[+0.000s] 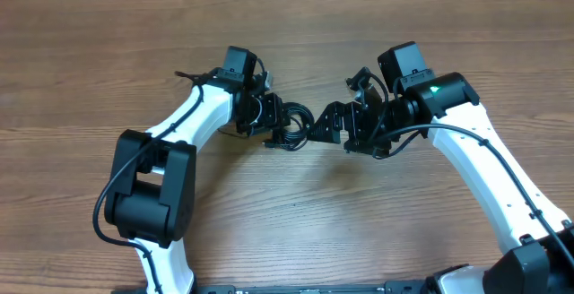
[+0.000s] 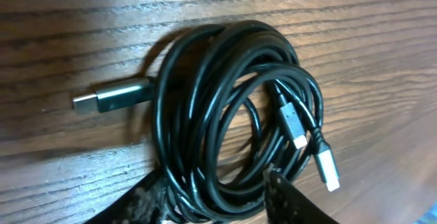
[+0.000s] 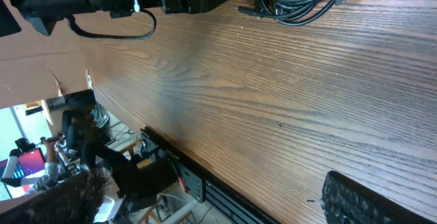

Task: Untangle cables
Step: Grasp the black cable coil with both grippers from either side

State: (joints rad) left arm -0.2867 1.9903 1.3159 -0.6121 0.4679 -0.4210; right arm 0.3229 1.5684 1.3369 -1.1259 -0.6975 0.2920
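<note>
- Progress: I judged the job barely begun. The cables (image 2: 184, 121) lay wound in one tight coil on the counter (image 1: 296, 231), loops stacked over each other and no strand pulled free.
- Ends: a silver plug (image 2: 113, 95) stuck out of the coil's left side, and two pale-tipped plugs (image 2: 328, 169) lay across its right side. These were the ends I would have to draw out.
- Left gripper (image 2: 212, 193): its fingers straddled the near edge of the coil. From the wrist view I could not tell whether they were clamped on it or only around it.
- Right gripper (image 1: 334, 125): released and empty. It faced the coil from the other side, just beside it.
- Room: the coil sat mid-counter with bare wood on every side. The front edge (image 3: 177, 162) was well away, so I had space to pull strands outward.
- Tight spot: the two wrists nearly met over the coil, so a clash between them was the main risk I saw.
</note>
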